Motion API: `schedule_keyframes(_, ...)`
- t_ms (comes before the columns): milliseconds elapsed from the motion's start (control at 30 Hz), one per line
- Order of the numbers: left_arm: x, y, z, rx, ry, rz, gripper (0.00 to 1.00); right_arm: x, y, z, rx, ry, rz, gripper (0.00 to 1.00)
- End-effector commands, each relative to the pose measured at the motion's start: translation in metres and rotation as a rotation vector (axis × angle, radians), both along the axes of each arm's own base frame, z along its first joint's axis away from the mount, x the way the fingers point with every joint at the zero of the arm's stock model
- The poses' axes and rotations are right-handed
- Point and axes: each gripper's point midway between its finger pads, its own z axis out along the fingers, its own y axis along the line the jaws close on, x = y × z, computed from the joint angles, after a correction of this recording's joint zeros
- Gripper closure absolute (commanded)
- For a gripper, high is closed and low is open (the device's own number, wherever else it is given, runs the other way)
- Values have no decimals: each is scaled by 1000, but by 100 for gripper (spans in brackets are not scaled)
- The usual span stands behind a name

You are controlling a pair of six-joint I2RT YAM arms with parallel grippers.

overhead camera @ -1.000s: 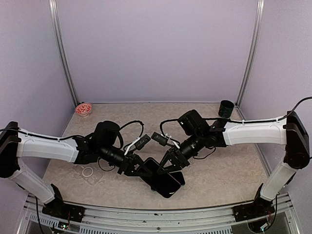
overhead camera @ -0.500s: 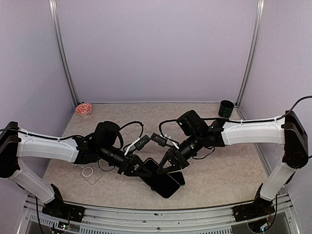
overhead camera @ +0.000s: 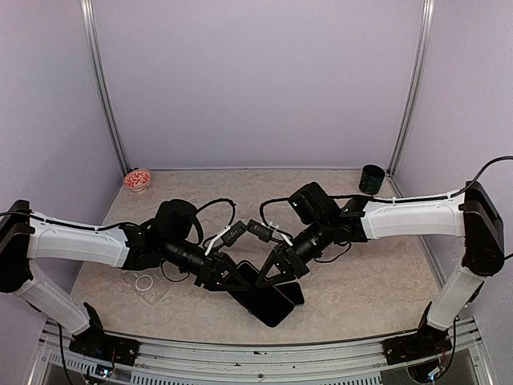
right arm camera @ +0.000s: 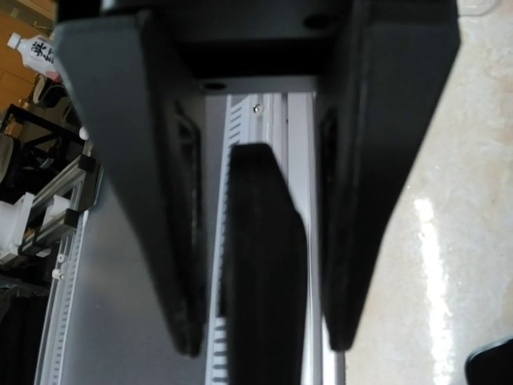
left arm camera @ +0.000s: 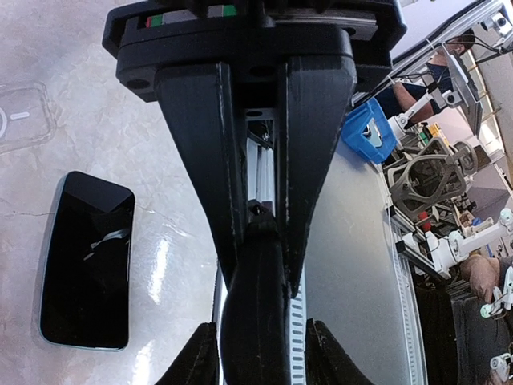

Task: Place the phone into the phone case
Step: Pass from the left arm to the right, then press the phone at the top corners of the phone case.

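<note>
A black flat phone case (overhead camera: 267, 303) is held tilted above the table near its front middle. My left gripper (overhead camera: 232, 281) is shut on its left end; in the left wrist view the case (left arm camera: 255, 321) sits edge-on, pinched in my left gripper (left arm camera: 260, 273). My right gripper (overhead camera: 274, 271) is open, its fingers astride the case's right end; in the right wrist view the case (right arm camera: 260, 265) stands inside that gripper (right arm camera: 264, 341) with gaps on both sides. The dark-screened phone (overhead camera: 294, 292) lies flat on the table beside the case and shows in the left wrist view (left arm camera: 84, 265).
A clear case with a ring (overhead camera: 149, 285) lies on the table in front of my left arm and shows in the left wrist view (left arm camera: 22, 116). A red-and-white bowl (overhead camera: 138, 179) sits back left, a dark cup (overhead camera: 371, 178) back right. The table's front rail (overhead camera: 256, 353) is close.
My right gripper has shifted slightly left, closer around the case's end. The left gripper and the case have barely moved.
</note>
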Motion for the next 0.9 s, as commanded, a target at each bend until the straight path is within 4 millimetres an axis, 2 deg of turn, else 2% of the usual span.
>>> schedule_keyframes(0, 0, -10, 17, -71, -60, -31, 61, -1, 10, 15, 49, 5, 20, 100)
schedule_keyframes(100, 0, -11, 16, -70, -57, -33, 65, 0, 11, 14, 47, 10, 20, 100)
schedule_keyframes(233, -1, -13, 13, -67, -51, -40, 87, 1, 12, 15, 47, 5, 19, 100)
schedule_keyframes(300, -1, -13, 12, -66, -49, -39, 94, 1, 11, 17, 48, 0, 16, 100)
schedule_keyframes(400, -2, -12, 14, -74, -54, -39, 100, 2, 11, 18, 47, -8, 13, 100)
schedule_keyframes(500, -3, -11, 15, -78, -57, -41, 100, 2, 9, 19, 42, -15, 11, 100)
schedule_keyframes(567, -3, -10, 16, -80, -62, -41, 100, 3, 7, 20, 38, -19, 5, 88)
schedule_keyframes(733, -6, -8, 19, -83, -72, -46, 100, 2, -3, 29, 68, -6, 12, 45)
schedule_keyframes(867, -8, -6, 25, -92, -84, -47, 100, 0, -9, 32, 79, -4, 12, 42)
